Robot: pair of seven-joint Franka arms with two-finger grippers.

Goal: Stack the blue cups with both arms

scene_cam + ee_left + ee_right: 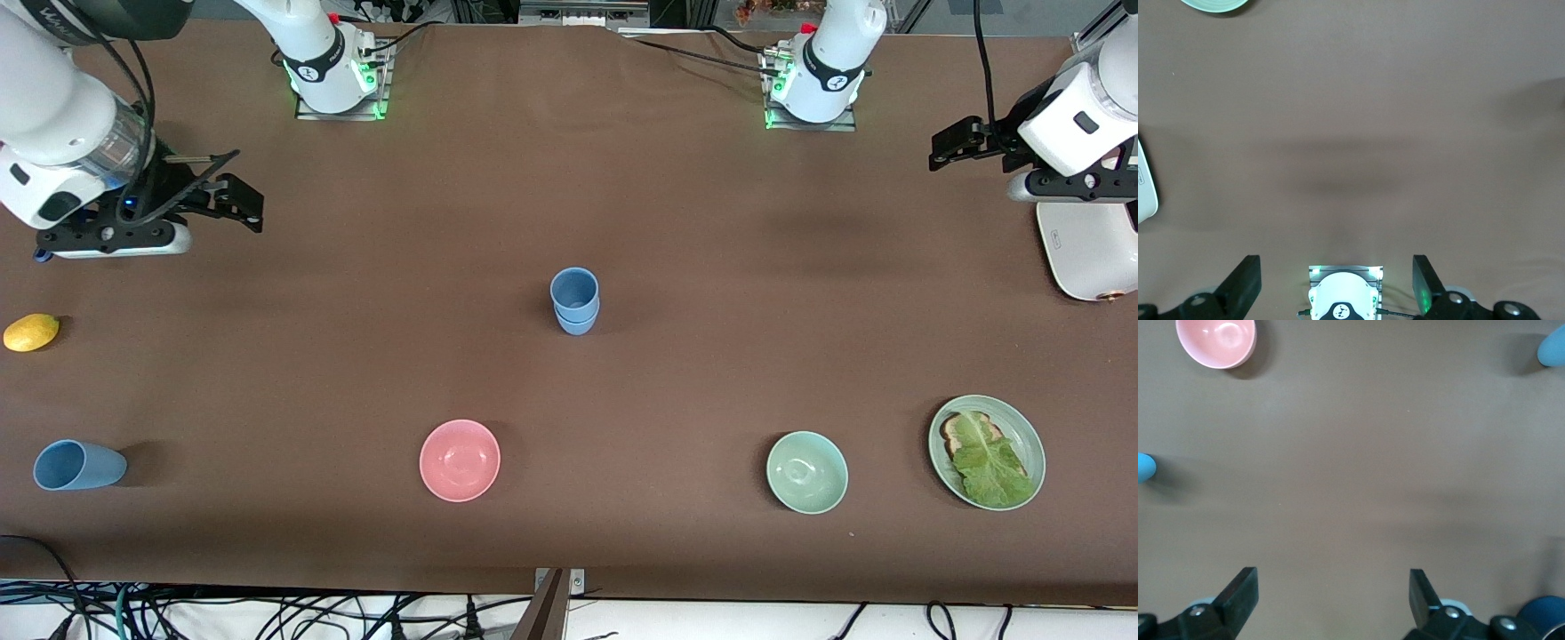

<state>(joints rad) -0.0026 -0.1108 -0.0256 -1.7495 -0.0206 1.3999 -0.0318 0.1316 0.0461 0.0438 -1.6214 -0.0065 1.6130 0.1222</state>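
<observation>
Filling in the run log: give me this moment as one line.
stacked blue cups: mid-table | third blue cup: lying, unstacked | left end effector: open, empty | right end effector: open, empty

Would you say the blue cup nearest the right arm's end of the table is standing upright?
No, that blue cup lies on its side on the table.

Four blue cups: two nested upright in one stack (574, 300) mid-table, a third blue cup (78, 465) lying on its side toward the right arm's end, a fourth partly hidden under the right arm. Two bowls: one pink bowl (460, 460), one mint-green bowl (806, 472). One green plate (1026, 431) carrying one slice of toast (958, 429) and one lettuce leaf (994, 466). One lemon (31, 332). One white appliance (1080, 253). Two arms, each with one gripper: left gripper (956, 142), right gripper (233, 200)
</observation>
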